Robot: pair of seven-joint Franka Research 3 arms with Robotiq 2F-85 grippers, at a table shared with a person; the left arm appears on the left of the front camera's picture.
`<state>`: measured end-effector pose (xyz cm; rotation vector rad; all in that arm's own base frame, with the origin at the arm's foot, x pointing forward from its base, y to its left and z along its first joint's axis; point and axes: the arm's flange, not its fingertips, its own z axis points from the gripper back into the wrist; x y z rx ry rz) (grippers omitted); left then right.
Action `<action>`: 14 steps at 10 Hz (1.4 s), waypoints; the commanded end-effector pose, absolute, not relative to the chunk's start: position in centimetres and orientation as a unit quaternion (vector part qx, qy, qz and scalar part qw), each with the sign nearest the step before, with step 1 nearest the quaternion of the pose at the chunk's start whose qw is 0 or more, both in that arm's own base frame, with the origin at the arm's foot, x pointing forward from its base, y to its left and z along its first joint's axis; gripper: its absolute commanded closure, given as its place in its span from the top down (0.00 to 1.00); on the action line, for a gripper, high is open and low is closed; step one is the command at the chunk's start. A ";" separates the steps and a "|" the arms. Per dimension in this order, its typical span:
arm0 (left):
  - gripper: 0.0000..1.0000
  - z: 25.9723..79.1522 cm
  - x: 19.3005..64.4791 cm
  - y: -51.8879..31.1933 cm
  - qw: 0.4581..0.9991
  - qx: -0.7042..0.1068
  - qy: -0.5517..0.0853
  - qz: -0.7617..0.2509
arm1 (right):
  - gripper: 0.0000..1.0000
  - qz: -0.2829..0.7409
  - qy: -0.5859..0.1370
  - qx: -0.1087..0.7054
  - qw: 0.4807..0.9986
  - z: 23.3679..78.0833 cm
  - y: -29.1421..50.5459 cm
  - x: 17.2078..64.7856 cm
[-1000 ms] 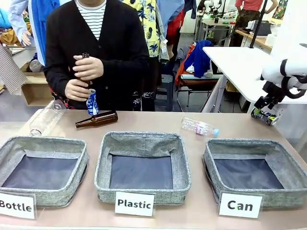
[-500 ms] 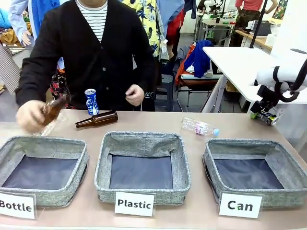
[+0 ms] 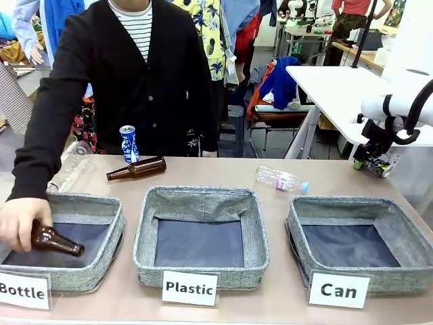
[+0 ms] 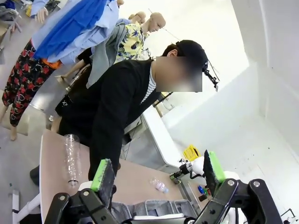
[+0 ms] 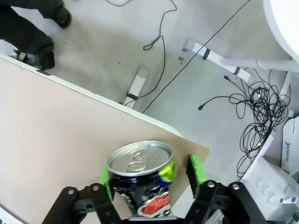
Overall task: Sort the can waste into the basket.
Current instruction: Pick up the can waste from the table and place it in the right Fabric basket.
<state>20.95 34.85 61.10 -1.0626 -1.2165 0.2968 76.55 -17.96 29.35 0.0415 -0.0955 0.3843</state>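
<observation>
The crushed silvery can (image 5: 140, 172) sits between my right gripper's (image 5: 150, 173) green pads over the table's far right corner. The left pad is pressed on it and the right pad is close by its side. From the front, the right gripper (image 3: 371, 160) and this can (image 3: 376, 166) are beyond the grey "Can" basket (image 3: 295, 223), whose dark floor is bare. A slim blue-and-white can (image 3: 128, 143) stands upright at the far left-centre edge, in front of the person. My left gripper (image 4: 158, 172) is raised and open, with nothing between its pads.
The person's hand (image 3: 20, 223) holds a brown bottle (image 3: 57, 241) inside the "Bottle" basket (image 3: 67, 200). Another brown bottle (image 3: 139, 168) lies behind the "Plastic" basket (image 3: 201, 195). Clear plastic bottles lie at the far left (image 3: 67, 169) and far right-centre (image 3: 282, 180).
My right gripper's jaws have closed in on the crushed can. The person's hand has carried a brown bottle from chest height down into the "Bottle" basket, leaving the blue can standing.
</observation>
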 end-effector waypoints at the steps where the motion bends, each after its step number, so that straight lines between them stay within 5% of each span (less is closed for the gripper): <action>1: 1.00 61.2 21.0 35.0 0.682 -0.472 -0.547 0.114 | 0.35 0.178 -0.035 0.024 0.983 29.5 -17.9 77.9; 2: 1.00 61.1 21.1 35.0 0.683 -0.473 -0.545 0.111 | 0.00 0.176 -0.035 0.022 0.984 29.6 -17.9 77.8; 6: 1.00 61.0 21.8 33.7 0.695 -0.482 -0.528 0.079 | 0.00 0.181 -0.031 0.036 0.982 32.1 -17.4 76.4; 9: 1.00 61.1 22.0 33.1 0.698 -0.484 -0.524 0.067 | 0.00 0.172 -0.060 0.066 0.981 39.4 -16.1 71.9; 10: 1.00 61.1 22.0 32.7 0.700 -0.483 -0.522 0.066 | 0.00 0.131 -0.039 0.071 0.988 42.6 -15.4 68.9; 14: 1.00 59.6 24.9 27.5 0.736 -0.488 -0.469 0.022 | 0.00 0.321 0.003 0.202 0.925 50.1 -10.2 52.7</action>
